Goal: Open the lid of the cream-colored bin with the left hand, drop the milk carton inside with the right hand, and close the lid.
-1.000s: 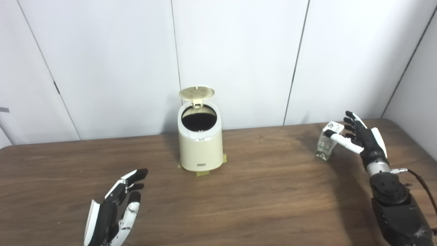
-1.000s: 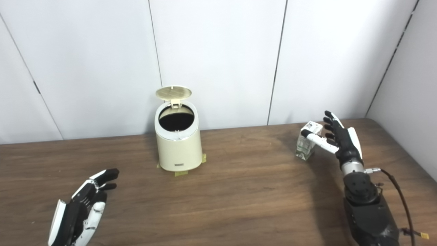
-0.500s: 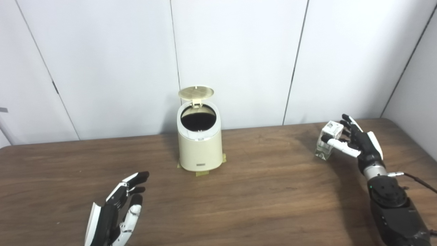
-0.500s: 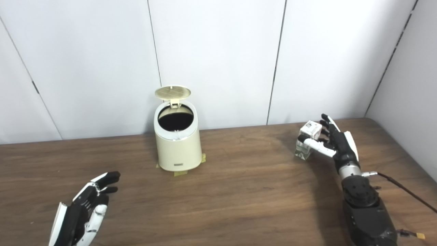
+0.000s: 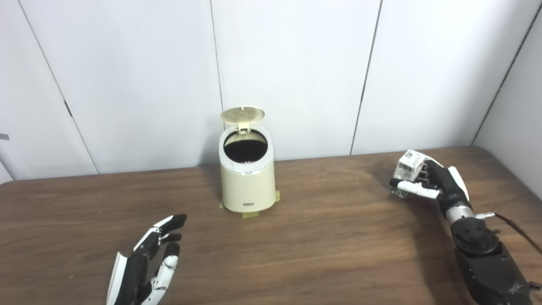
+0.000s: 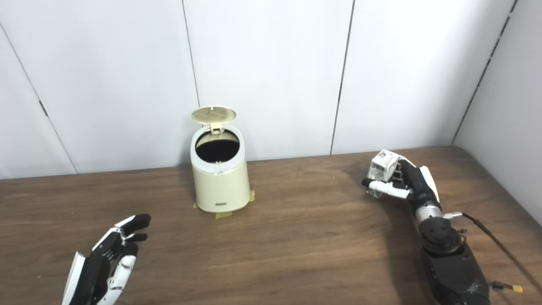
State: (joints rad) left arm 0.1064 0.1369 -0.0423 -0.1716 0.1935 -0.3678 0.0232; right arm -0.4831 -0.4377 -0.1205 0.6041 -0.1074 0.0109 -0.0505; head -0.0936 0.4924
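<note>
White wall panels (image 5: pixel 296 63) backed our brown table (image 5: pixel 322 237). Cream-colored bin (image 5: pixel 247 178): upright mid-table, taped at its foot. Lid (image 5: pixel 243 114): already raised, so we judged the opening done; drop and closing remained. Left hand (image 5: pixel 146 264): low near the front edge, fingers spread, holding nothing. Right hand (image 6: pixel 408 184): still closing around the milk carton (image 6: pixel 382 166), which tilted at the table's right, well apart from the bin.

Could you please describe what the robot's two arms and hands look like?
Both hands are black with white shell panels and white thumbs: left hand, right hand. The right one joins a silver wrist collar and a bulky black forearm, with a thin black cable trailing off.
</note>
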